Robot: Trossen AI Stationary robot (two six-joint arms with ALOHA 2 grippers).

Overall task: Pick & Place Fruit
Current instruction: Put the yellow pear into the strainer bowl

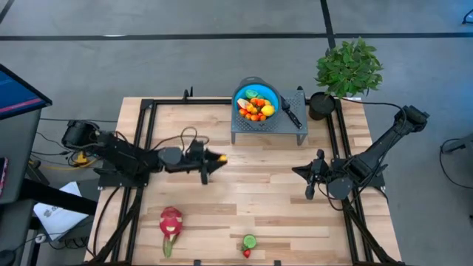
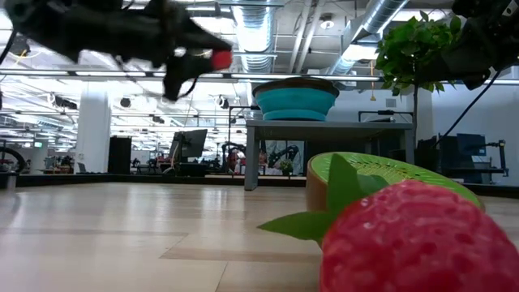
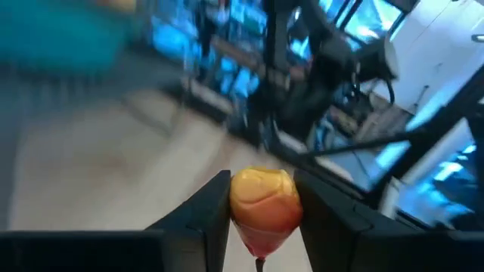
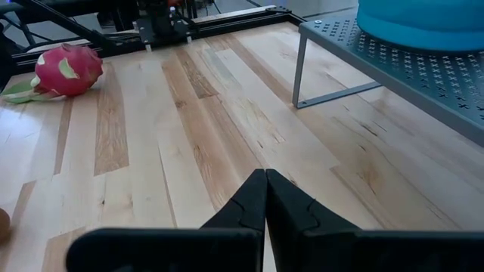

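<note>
A strawberry (image 2: 413, 239) with green leaves is seen very close at the near edge of the table (image 2: 122, 235), a halved kiwi (image 2: 381, 174) just behind it. A small red-and-yellow fruit (image 2: 220, 58) is gripped by the left gripper (image 2: 212, 55), raised above the table. A teal bowl (image 2: 296, 99) is set on a grey stand (image 2: 324, 130) at the far edge.
</note>
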